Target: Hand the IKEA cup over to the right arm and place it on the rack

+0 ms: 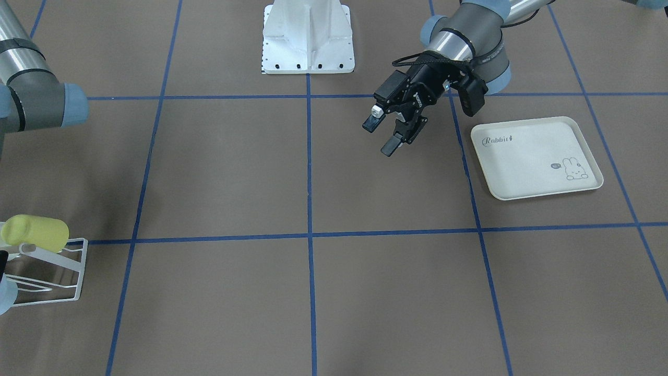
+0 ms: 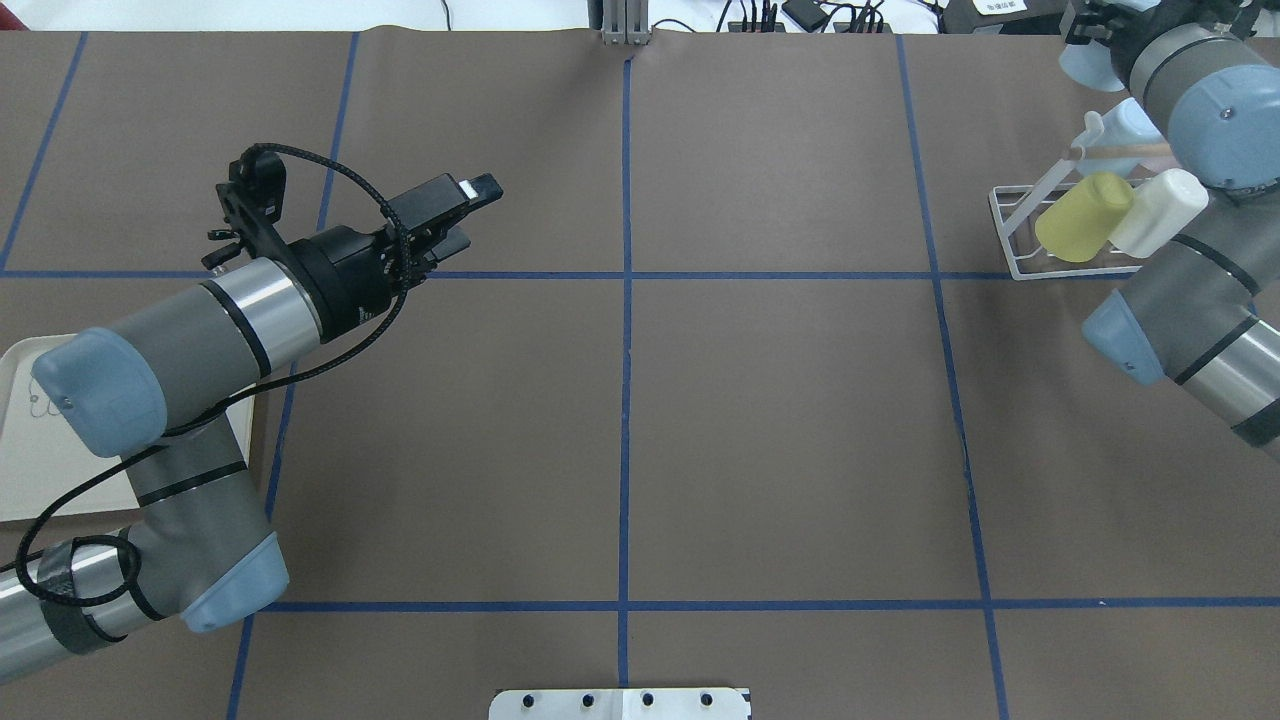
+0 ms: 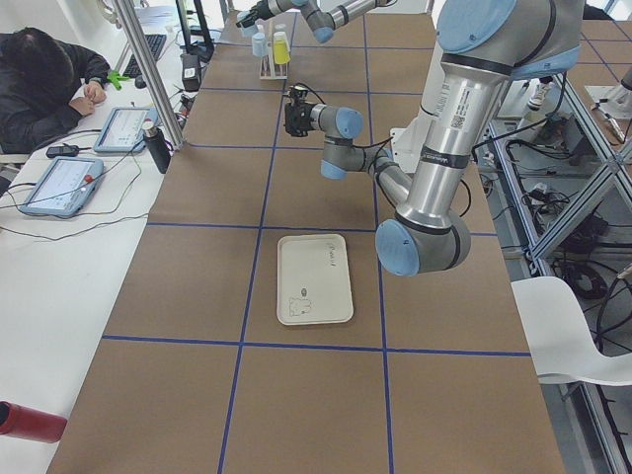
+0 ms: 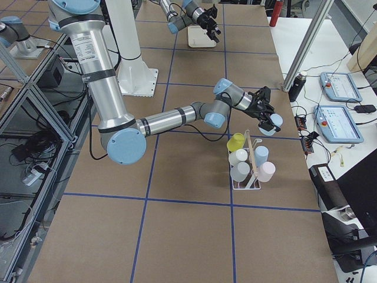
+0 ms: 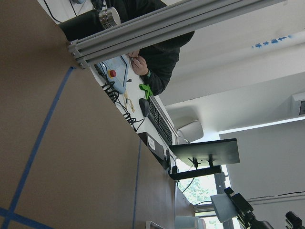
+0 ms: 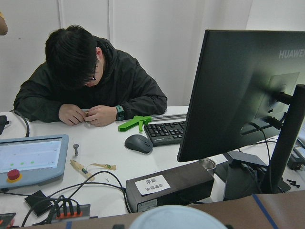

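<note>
Step in hand, as I read it: right arm seats the IKEA cup (image 4: 273, 122) on the rack (image 2: 1001, 225). To do it well:
- pick a free prong, not the ones under the yellow cup (image 2: 1085, 215) or white cup (image 2: 1160, 210)
- tilt the cup mouth-first to match the prong's slant
- come in along that line, not from the side, so it clears the wooden rod (image 2: 1120, 152) and the neighbouring cups
- let go only once the cup sits on the prong

The rack looks like light wire, so a sideways push could shift or tip it. The rack is crowded and I can't tell which prongs are free.

Hands:
- Right gripper (image 4: 266, 115) hangs above and just beside the rack, fingers clamped on the pale-blue cup as far as I can judge. The cup is off the table and not on any prong. The right wrist view shows only the cup's rim at its bottom edge.
- Left gripper (image 1: 381, 136) has its jaws wide apart, holding and touching nothing. It hovers over the table near the rabbit tray (image 1: 527, 156), well apart from the rack.

Hand-over looks done; placing is what's left
</note>
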{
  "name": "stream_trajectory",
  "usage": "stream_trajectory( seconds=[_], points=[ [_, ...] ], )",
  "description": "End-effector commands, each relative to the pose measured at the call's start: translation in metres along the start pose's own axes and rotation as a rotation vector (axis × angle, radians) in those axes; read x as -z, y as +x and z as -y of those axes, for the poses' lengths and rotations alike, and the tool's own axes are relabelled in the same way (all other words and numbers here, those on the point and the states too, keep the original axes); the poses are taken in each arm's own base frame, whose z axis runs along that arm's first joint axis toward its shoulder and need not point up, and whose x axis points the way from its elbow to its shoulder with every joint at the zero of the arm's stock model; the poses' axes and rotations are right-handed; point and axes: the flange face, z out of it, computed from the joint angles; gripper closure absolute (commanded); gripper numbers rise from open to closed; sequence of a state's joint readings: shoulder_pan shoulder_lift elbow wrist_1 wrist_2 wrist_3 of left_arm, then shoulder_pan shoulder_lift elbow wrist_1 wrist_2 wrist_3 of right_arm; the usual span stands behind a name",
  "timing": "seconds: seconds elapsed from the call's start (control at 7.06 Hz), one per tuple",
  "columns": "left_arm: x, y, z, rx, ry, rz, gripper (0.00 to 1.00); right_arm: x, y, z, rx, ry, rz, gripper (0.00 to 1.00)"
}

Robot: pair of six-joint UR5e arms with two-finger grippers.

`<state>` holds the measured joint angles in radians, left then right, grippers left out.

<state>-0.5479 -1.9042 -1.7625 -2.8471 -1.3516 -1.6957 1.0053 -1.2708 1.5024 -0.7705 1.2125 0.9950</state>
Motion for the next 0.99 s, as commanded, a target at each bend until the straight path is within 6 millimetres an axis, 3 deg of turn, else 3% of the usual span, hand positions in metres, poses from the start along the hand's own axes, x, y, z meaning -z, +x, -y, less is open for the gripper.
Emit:
stream_trajectory(
  seconds=[0.0, 0.28, 0.57, 0.85],
  points=[
    [0.004, -0.004, 0.003, -0.011, -0.001, 0.009, 0.01, -0.011, 0.012, -0.016, 0.015, -0.019, -0.022, 1.00],
    [0.004, -0.004, 0.003, -0.011, -0.001, 0.009, 0.01, -0.012, 0.015, -0.037, 0.041, -0.048, -0.028, 1.00],
    [0.004, -0.004, 0.003, -0.011, -0.001, 0.009, 0.01, -0.007, -0.004, -0.054, 0.054, -0.063, -0.002, 1.00],
    [0.005, -0.001, 0.002, -0.009, -0.001, 0.005, 0.01, -0.007, 0.007, -0.063, 0.062, -0.075, -0.014, 1.00]
  ],
)
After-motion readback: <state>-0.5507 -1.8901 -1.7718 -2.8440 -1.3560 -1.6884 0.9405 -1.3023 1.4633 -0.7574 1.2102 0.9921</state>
